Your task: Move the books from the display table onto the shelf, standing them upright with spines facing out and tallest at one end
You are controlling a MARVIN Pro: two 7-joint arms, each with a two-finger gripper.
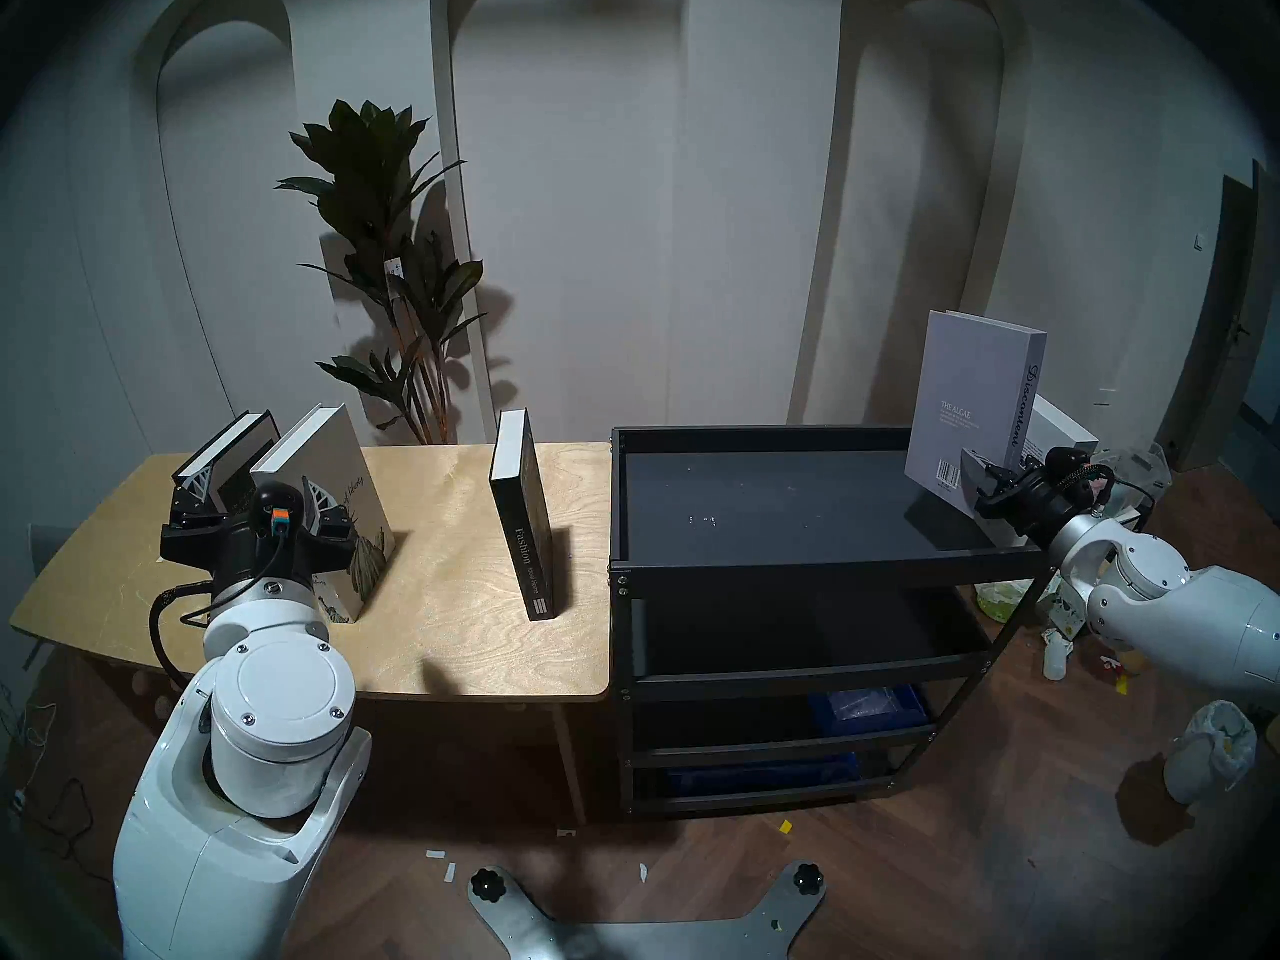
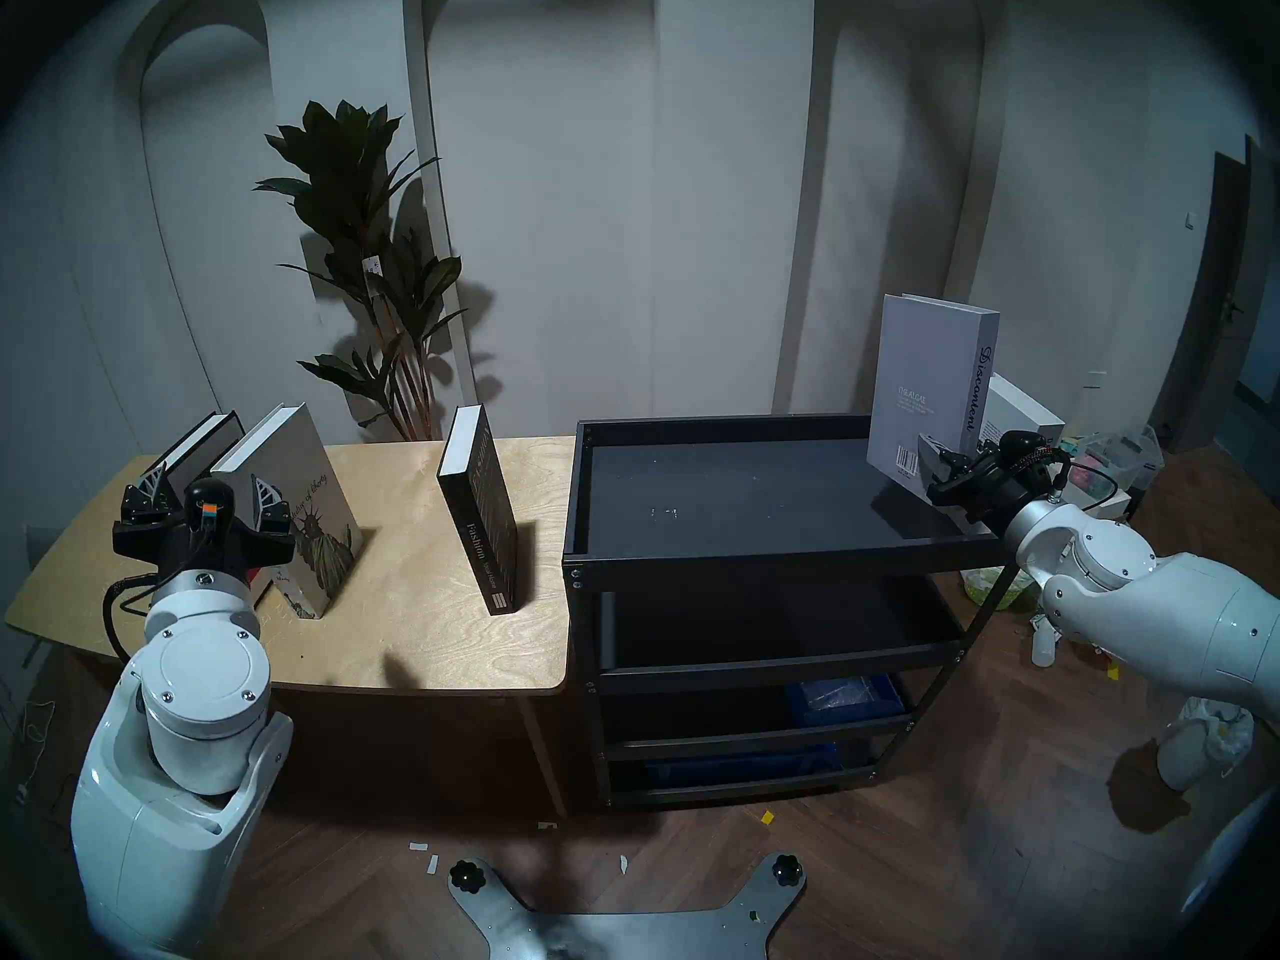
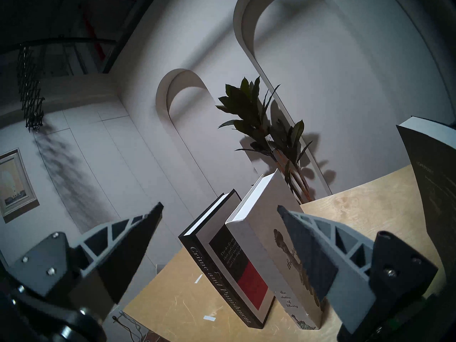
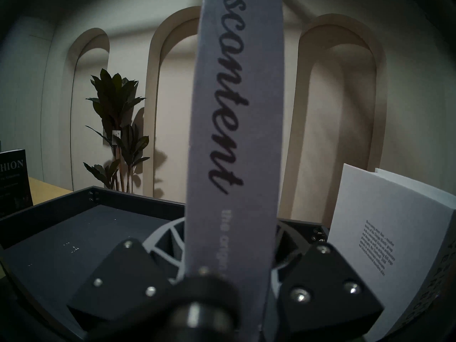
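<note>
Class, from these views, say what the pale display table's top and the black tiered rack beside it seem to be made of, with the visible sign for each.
The pale display table: probably plywood, matt light finish; swirling grain and faint scratches show across the top. The black tiered rack: apparently painted or powder-coated metal, matt black; thin raised rims and bolted corner posts suggest it.

On the grey book [image 4: 234,136] in my right gripper [image 1: 983,484] the spine reads "Discontent", its cover "THE ALGAE". The black book [image 1: 523,515] says "Fashion" on its spine. Another black spine [image 3: 219,284] reads "Crime and Punishment"; the white one [image 3: 288,302] beside it, "the statue of liberty".
</note>
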